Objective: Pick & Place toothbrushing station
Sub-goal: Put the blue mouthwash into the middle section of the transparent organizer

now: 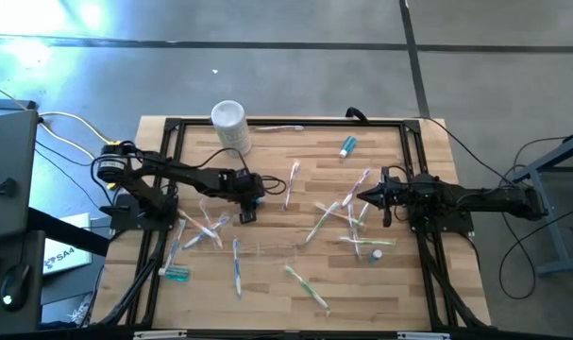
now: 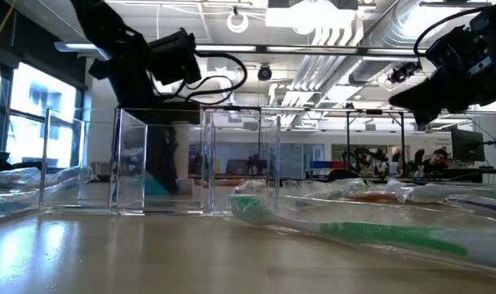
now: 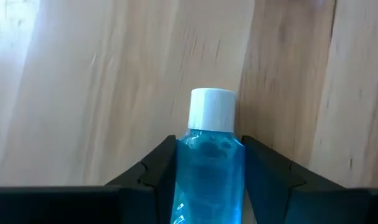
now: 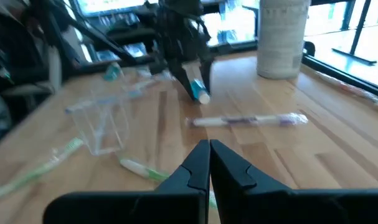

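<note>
This is looking like a robotics lab set in an open-plan, industrial office hall. A wooden table (image 1: pixel 295 283) is sitting on a polished grey concrete floor (image 1: pixel 267 66), with cables trailing off it beside both arms. Above the table, exposed silver ducts (image 2: pixel 354 33) and ring lamps are hanging from an open ceiling. Beyond the table, glass partitions and desks with monitors (image 2: pixel 466 145) are standing, and a person (image 2: pixel 437 159) is sitting there.

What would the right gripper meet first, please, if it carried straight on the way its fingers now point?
Probably the left gripper, as the path passes above the wrapped toothbrush lying crosswise on the table just ahead of the shut right gripper. Farther along that line, the left gripper holds a teal toothpaste tube. Depth is uncertain.
</note>
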Action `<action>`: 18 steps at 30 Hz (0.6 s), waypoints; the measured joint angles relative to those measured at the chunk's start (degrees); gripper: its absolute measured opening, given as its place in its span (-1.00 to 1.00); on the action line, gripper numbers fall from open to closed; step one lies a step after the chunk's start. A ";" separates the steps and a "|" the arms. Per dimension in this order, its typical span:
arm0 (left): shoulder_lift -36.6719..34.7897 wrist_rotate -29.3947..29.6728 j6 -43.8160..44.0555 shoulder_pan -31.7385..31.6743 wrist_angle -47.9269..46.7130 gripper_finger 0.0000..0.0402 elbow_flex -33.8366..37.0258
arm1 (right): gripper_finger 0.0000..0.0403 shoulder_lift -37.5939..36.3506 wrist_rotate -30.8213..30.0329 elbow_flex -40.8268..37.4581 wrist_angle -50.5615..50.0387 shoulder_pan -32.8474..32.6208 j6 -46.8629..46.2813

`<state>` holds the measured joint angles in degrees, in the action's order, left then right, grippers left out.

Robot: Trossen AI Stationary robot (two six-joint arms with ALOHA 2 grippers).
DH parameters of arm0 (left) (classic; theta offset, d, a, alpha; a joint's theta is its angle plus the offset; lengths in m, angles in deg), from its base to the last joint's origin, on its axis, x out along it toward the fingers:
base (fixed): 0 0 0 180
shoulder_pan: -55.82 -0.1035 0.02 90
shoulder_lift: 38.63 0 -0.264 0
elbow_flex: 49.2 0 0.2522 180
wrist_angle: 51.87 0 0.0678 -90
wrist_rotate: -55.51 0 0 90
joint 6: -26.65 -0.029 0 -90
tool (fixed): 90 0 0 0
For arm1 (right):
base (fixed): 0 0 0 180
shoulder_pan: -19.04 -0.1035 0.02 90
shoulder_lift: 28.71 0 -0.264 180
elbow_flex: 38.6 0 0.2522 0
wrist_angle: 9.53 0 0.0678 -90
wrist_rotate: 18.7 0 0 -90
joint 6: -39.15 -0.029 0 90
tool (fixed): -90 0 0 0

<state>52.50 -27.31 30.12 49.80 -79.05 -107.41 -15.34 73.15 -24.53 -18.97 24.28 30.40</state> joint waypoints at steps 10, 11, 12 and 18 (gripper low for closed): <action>-0.33 -0.19 -0.64 0.82 0.36 -0.30 -15.29 | -0.98 0.00 4.30 -0.01 10.87 0.02 -0.10; -0.33 -0.41 -0.87 1.03 1.54 -0.30 -16.74 | -0.99 0.00 4.37 -0.01 12.45 0.00 -0.10; -0.33 -0.98 -1.16 1.51 2.83 -0.30 -17.98 | -0.99 0.00 4.58 -0.01 14.21 0.00 -0.08; -0.39 -9.30 -1.69 4.00 15.75 -0.30 -22.30 | -0.99 -0.02 9.07 -0.01 23.21 0.00 6.19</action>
<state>52.11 -36.60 28.43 53.80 -63.30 -129.71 -15.36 82.22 -24.54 4.24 24.27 36.60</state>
